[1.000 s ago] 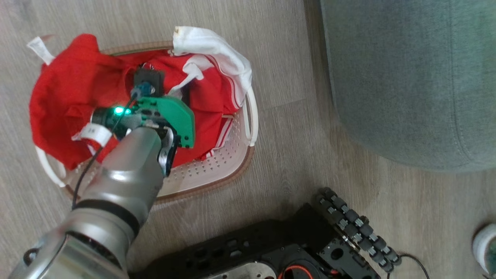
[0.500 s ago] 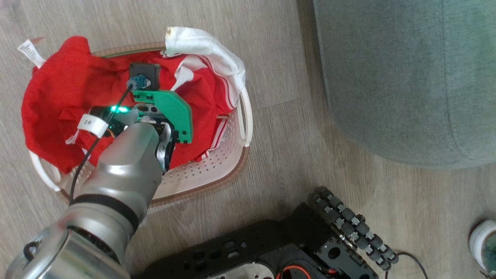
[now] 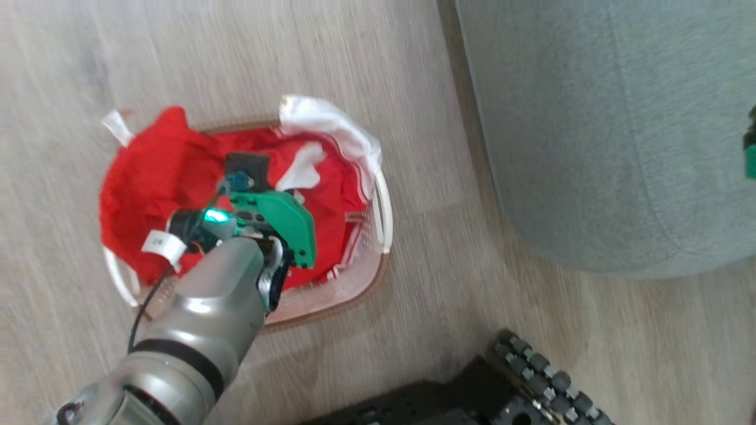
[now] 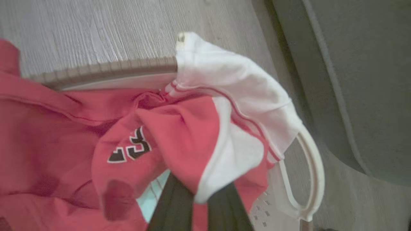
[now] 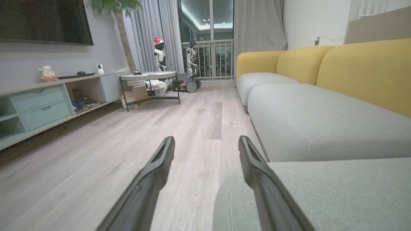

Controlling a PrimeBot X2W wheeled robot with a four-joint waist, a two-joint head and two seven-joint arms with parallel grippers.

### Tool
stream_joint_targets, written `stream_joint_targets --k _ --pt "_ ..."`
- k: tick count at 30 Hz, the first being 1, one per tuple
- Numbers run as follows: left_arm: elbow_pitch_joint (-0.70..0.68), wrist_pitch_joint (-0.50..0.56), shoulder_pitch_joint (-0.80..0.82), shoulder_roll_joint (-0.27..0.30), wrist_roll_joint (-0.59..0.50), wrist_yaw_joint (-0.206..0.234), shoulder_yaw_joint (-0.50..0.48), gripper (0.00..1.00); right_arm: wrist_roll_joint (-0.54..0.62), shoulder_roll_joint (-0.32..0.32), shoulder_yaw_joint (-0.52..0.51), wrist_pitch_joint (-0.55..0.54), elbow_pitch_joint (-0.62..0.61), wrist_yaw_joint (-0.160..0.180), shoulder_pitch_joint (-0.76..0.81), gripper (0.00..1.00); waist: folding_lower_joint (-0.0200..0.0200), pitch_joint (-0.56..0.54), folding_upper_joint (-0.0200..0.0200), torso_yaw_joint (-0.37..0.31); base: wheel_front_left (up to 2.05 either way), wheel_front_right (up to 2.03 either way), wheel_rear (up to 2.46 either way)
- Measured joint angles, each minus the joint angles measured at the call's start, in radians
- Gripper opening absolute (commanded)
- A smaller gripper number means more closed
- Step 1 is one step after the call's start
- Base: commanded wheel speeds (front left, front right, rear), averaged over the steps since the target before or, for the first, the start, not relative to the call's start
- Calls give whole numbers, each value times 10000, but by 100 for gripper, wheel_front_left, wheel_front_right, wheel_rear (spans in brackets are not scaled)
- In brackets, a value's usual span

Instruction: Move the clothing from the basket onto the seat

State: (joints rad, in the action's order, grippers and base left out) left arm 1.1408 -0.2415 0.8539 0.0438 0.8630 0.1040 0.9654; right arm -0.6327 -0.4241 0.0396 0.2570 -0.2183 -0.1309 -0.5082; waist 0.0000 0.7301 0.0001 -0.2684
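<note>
Head view: small cream plastic laundry basket with perforated walls and a brown rim [image 3: 360, 293] on the pale wood-plank floor [image 3: 366, 53], about 9 o'clock of frame centre. Bright red sports-fabric clothing with white bands [image 3: 153, 189] fills it and spills over the rim at the basket's 10 o'clock. A white sleeve [image 3: 331, 127] drapes over the rim at 1 o'clock. Large grey upholstered seat cushion [image 3: 590, 118] lies at the basket's 3 o'clock, apart from it, bare floor between.

Left gripper [image 4: 200, 194]: clenched on a fold of the clothing where red meets a white panel, cloth bunched over the tips. The load sits in the basket, not lifted clear. How many garments make up the heap, cannot tell.

Right gripper [image 5: 206, 141]: fingers spread, nothing between them, near the seat's rounded corner.

Step in hand, as I judge it: raising the pinched garment out.
- The grip is on a small fold of thin, slick-looking fabric, so a slow straight lift suits; a jerk could slip it.
- Cloth hangs over the rim on two sides and the basket looks light, so watch for tipping or dragging along.
- Go high enough that the trailing hem clears the rim before swinging toward 3 o'clock.
- Set down well onto the cushion, not at its rounded edge, where the fabric may slide off.
</note>
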Motion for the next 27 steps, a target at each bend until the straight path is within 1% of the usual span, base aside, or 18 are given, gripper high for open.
stream_joint_targets --k 4,9,12,18,22,27 --pt "-474 -75 -267 0 38 -69 190 0 -31 15 38 0 48 0 233 100 0 -782 0 127 0 0 0" --pt "-1342 -75 -793 -6 -483 -15 -236 0 0 15 56 0 259 0 801 100 0 -1822 0 318 0 0 0" --pt "-1820 -77 -1288 -10 -918 -17 -807 0 81 23 94 0 374 0 1190 100 0 -2432 0 456 0 0 0" --pt "-2974 -75 -2176 -8 -2161 -84 -1870 0 221 161 314 0 516 0 1645 100 0 -3527 0 757 0 0 0" --pt "-3942 -77 -2780 4 -2915 -207 -2610 0 249 288 487 0 662 0 2093 100 0 -4197 1 978 0 0 0" --pt "-5037 -77 -3257 96 -3730 -410 -3185 0 198 445 805 0 882 0 2540 100 -1 -4962 0 1226 0 0 0"
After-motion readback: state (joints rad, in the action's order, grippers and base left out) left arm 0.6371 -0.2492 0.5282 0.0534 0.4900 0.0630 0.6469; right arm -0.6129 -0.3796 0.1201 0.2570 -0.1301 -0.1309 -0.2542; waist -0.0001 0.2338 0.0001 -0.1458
